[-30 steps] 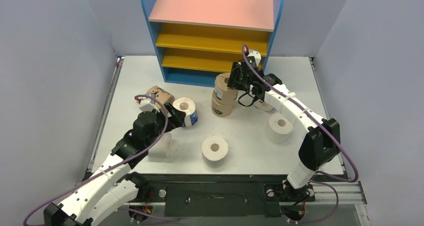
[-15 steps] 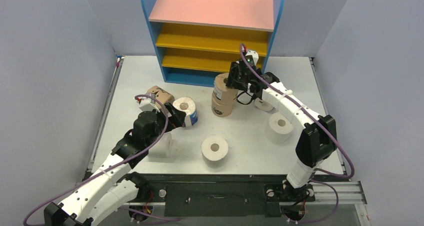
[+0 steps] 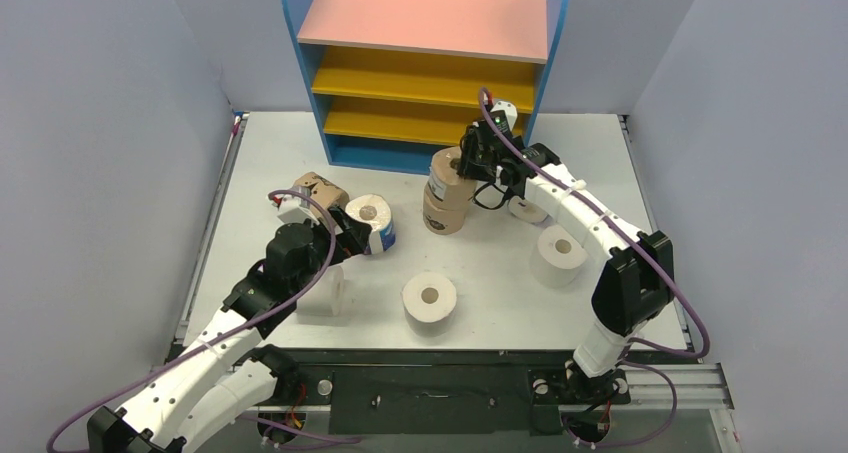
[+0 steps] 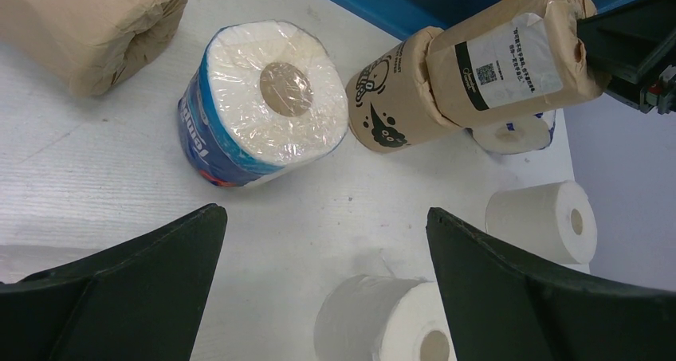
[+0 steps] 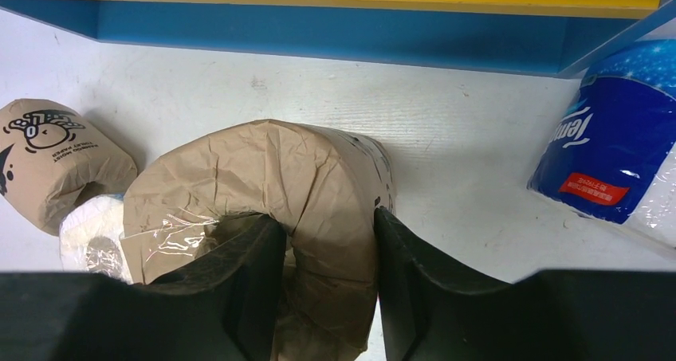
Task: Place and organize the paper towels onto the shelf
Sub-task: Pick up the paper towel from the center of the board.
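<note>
The shelf [image 3: 430, 63] stands at the back with blue sides, a pink top and yellow boards. My right gripper [image 3: 468, 158] is shut on a tan roll [image 3: 447, 176], one finger in its core and one outside [image 5: 319, 178]. The roll rests tilted on a second tan roll [image 3: 443, 215] in front of the shelf base [image 5: 319, 30]. My left gripper [image 3: 345, 238] is open and empty, just short of an upright blue-and-white roll [image 4: 267, 98]. A third tan roll [image 3: 315, 188] lies on its side behind that one.
White rolls [image 3: 325, 291] stand at the centre front [image 3: 430, 298] and at the right [image 3: 560, 253], and one lies on its side half under my left arm. Another blue-and-white roll [image 5: 614, 138] sits by the shelf's right corner. Grey walls close in both sides.
My right gripper has closed further on the tan roll. The left arm has not moved.
</note>
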Robot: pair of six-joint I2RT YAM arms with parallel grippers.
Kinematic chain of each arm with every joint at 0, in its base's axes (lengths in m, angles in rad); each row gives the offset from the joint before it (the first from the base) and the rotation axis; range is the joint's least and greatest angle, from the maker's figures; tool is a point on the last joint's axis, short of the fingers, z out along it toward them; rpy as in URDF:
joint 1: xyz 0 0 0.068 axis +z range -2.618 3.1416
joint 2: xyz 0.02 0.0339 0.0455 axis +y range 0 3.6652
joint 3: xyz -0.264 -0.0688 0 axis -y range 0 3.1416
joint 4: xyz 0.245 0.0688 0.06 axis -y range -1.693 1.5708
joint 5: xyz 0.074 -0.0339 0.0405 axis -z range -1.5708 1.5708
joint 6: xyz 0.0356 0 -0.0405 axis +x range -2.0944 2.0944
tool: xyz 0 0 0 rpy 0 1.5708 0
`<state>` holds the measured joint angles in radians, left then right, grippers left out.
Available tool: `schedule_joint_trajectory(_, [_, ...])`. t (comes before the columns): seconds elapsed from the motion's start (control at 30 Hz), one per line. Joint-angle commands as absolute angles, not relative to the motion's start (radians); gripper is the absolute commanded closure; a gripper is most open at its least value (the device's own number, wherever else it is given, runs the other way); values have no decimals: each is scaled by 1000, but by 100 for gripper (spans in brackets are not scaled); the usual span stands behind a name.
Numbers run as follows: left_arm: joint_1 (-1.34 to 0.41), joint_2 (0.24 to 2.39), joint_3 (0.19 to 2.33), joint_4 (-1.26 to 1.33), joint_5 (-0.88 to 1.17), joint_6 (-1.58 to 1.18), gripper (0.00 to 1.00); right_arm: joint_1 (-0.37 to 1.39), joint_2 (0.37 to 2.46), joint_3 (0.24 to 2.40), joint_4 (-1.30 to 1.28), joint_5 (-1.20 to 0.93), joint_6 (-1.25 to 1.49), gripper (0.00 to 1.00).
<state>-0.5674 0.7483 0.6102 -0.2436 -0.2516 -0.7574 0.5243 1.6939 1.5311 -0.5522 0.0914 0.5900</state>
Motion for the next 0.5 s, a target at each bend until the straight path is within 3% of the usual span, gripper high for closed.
schedule_joint_trajectory(0.0, [-563,723,612,-217,-267,-772,3,532,1626,1587,-584,121,571,63])
schedule_joint_trajectory(0.47, [-561,733,633,-225,-265,-770,3,542,1512,1751,-733,199,517,64])
